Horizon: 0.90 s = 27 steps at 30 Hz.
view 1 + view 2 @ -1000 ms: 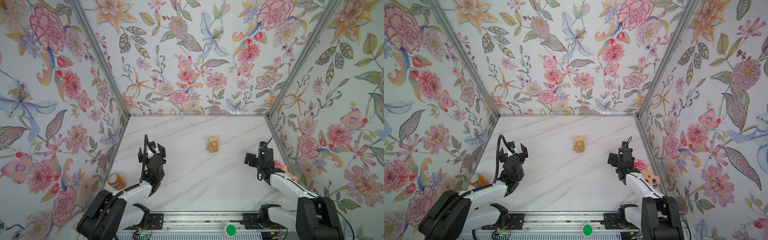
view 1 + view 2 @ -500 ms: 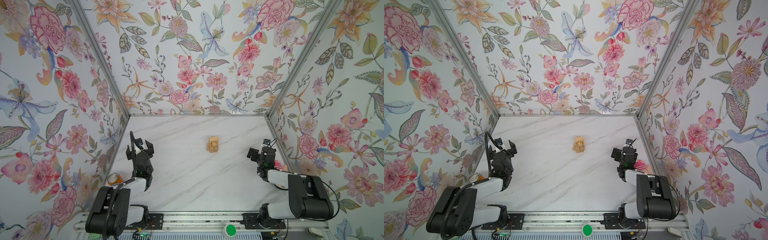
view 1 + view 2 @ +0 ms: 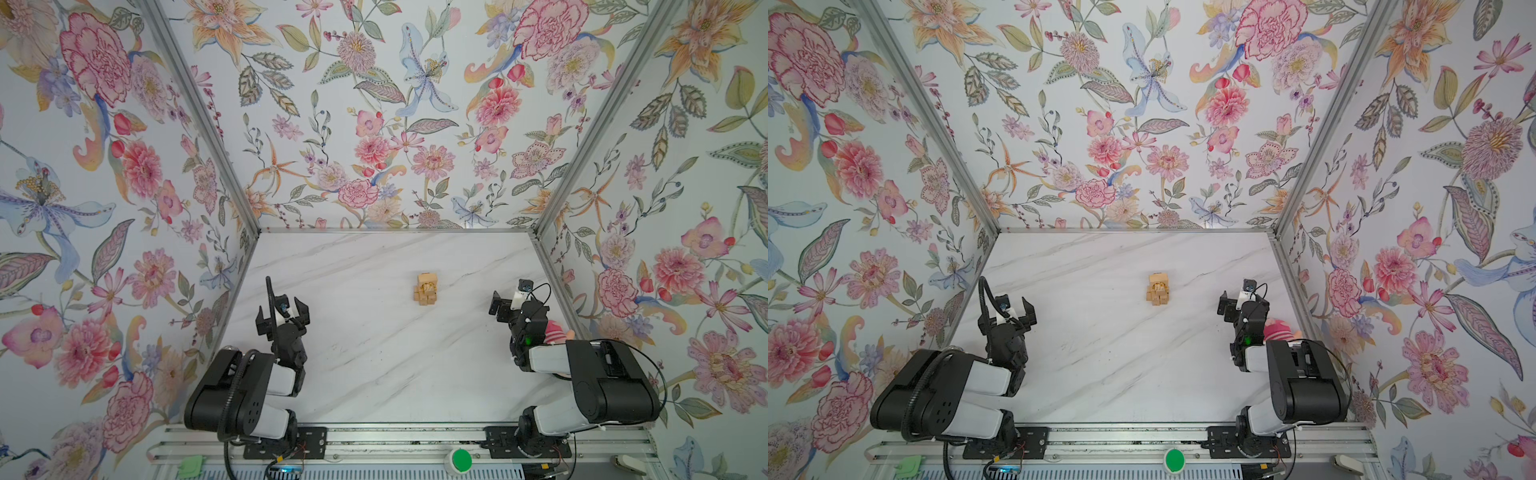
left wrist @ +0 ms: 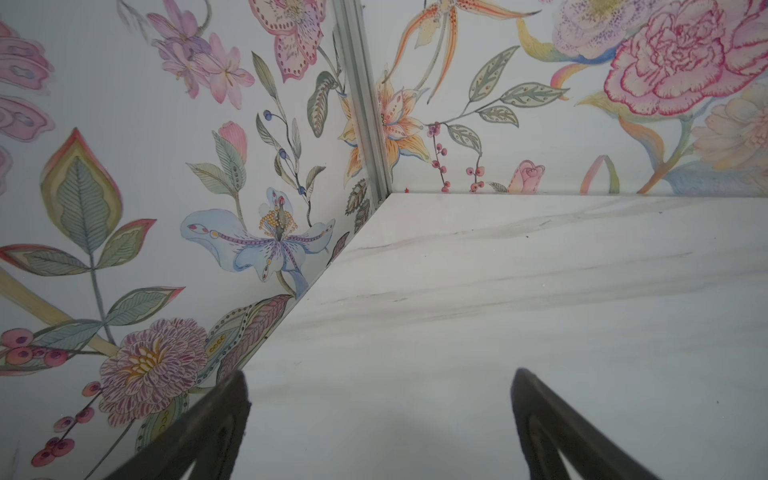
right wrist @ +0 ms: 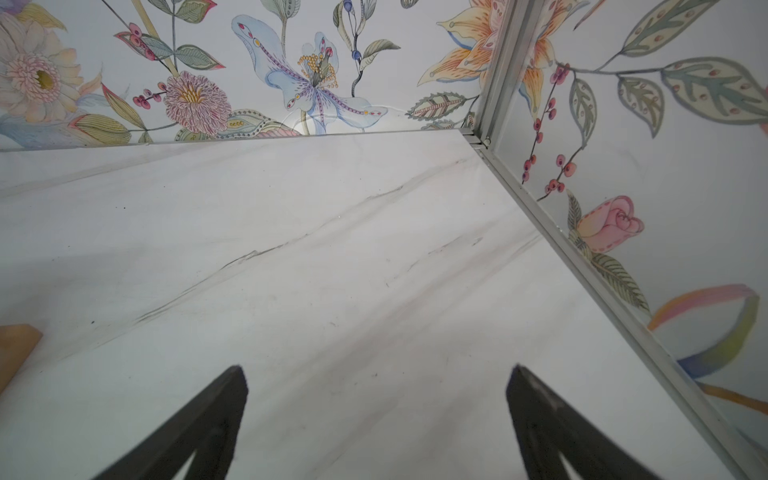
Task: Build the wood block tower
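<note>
Standing toward the far half of the white marble-look tabletop [image 3: 374, 374], the tower [image 3: 427, 289], a compact stack of small light-tan wood blocks in crossed layers, shows in both top views, slightly R of centre. Layers can't be counted from above. The lower blocks stick out a bit unevenly. No loose wood blocks are visible elsewhere on the tabletop, so the build step looks done or v. nearly done, prob. the end of the task. A tan wooden corner [image 5: 16, 349] at the edge of the right wrist view is likely the tower's side, can't confirm.

The black left hand [image 3: 281, 318] has its jaws spread fully w/ nothing btwn them. It's near the left wall, well apart from the tower. The black right hand [image 3: 510, 300] is also wide open and empty, near the right wall, well apart from the tower. Both arms sit folded close to their bases.

Next move, if any: nothing in sight to grasp, so it calls only for keeping both hands clear of the stack, as a nudge could topple it. Any further block would need a gentle, flat, crosswise set-down on top.

Containers: none in view, so no contents to report. A pink striped plush doll [image 3: 557, 332] lies partly hidden behind the right arm, by the wall.
</note>
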Available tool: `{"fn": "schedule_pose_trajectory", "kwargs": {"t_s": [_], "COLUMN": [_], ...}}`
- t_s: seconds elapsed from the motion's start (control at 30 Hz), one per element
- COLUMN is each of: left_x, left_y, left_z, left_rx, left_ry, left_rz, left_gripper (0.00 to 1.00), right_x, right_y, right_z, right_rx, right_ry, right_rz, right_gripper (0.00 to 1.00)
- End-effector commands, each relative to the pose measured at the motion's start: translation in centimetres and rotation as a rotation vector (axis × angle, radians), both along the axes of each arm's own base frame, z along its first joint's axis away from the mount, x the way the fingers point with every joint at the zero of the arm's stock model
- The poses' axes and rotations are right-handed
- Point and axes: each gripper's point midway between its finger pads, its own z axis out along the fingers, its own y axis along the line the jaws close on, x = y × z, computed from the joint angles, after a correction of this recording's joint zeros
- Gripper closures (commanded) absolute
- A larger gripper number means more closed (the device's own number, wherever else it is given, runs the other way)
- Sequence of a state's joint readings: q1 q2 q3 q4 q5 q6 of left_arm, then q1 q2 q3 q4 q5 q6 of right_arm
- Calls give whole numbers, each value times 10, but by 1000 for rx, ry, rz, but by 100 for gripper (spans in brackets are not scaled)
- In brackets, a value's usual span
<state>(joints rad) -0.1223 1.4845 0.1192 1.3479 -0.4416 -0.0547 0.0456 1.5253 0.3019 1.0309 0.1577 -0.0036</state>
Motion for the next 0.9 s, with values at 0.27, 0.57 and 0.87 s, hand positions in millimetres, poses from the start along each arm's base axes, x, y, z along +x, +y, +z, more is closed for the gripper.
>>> {"fn": "schedule_pose_trajectory", "kwargs": {"t_s": [0.27,0.57,0.87], "left_x": [34,25,30], "left_y": [-16,-3,-18], "left_z": [9,14,15], "left_rx": [7,-3,21], "left_ry": [-29,-67,-59], "left_rz": [-139,-53,-142], "left_gripper": [1,1,1], "right_x": [0,2,3], "right_y": [2,3,7], "right_z": [7,6,6], "right_rx": [37,21,-7], "right_ry": [-57,-48,-39], "right_rz": [67,59,61], "right_gripper": [1,1,1]}}
